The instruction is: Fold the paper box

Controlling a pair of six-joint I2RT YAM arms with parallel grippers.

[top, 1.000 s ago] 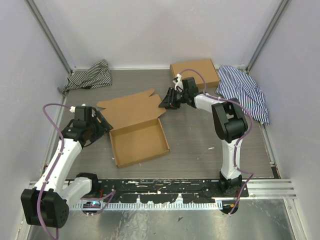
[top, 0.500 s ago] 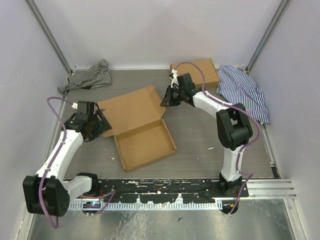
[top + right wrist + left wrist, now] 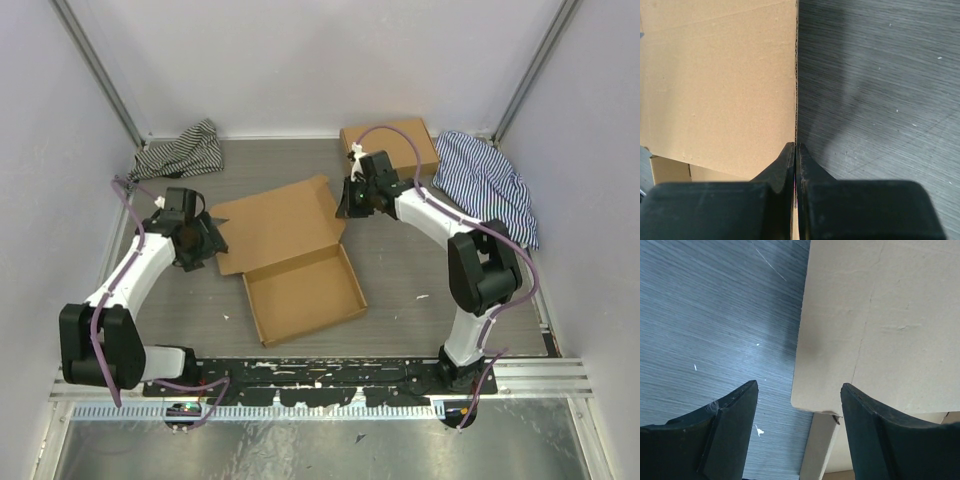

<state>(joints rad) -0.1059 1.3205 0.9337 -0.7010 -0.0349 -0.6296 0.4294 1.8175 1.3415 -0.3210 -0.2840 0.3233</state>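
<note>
since a second ago the whole paper box (image 3: pixel 300 290) has slid to the right and a little nearer my bases. its lid (image 3: pixel 275 222) now shows a clean straight outline where loose tabs stuck out before. my left arm has swung in after it.

on the left, my left claw (image 3: pixel 205 243) sits at the lid's left corner with its jaws wide. its own camera shows that corner lying between the two fingers (image 3: pixel 735 405) with nothing gripped, and the grey table (image 3: pixel 715 300) beneath.

in the middle, the box lies on the table with its tray (image 3: pixel 310 300) open upward. the lid is hinged along the tray's far long side and spreads toward the far left. i cannot tell whether it lies flat or is slightly raised. the long axis runs left to right, with the right end turned somewhat away from me.

on the right, my right claw (image 3: pixel 349 205) is pinched tight on the lid's right edge. the wrist view shows the cardboard edge running straight into the closed fingers.

i judge the step in hand to be closing the lid over the tray. next, the left claw should close on its corner. both claws should then lift together and swing the lid about the hinge toward me, kept level so the panel does not twist.
</note>
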